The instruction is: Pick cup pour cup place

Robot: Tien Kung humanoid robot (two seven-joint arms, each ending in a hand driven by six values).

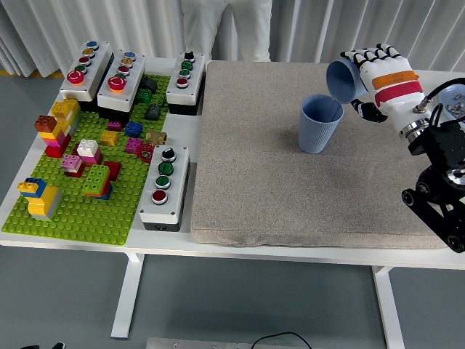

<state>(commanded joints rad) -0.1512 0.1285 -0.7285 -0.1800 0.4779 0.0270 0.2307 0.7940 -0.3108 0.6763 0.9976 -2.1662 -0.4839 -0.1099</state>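
A blue ribbed cup (320, 124) stands upright on the grey mat (290, 189) toward its far right. My right hand (374, 76), white with black fingertips, is shut on a second blue cup (342, 78), held tipped with its mouth facing left and down, just above and to the right of the standing cup's rim. The two cups are apart. My left hand is out of view.
A green baseplate (73, 211) with several coloured bricks fills the left of the table. Several white button boxes sit there, one (164, 187) beside the mat's left edge. A person in white stands at the far side (225, 29), hands unseen.
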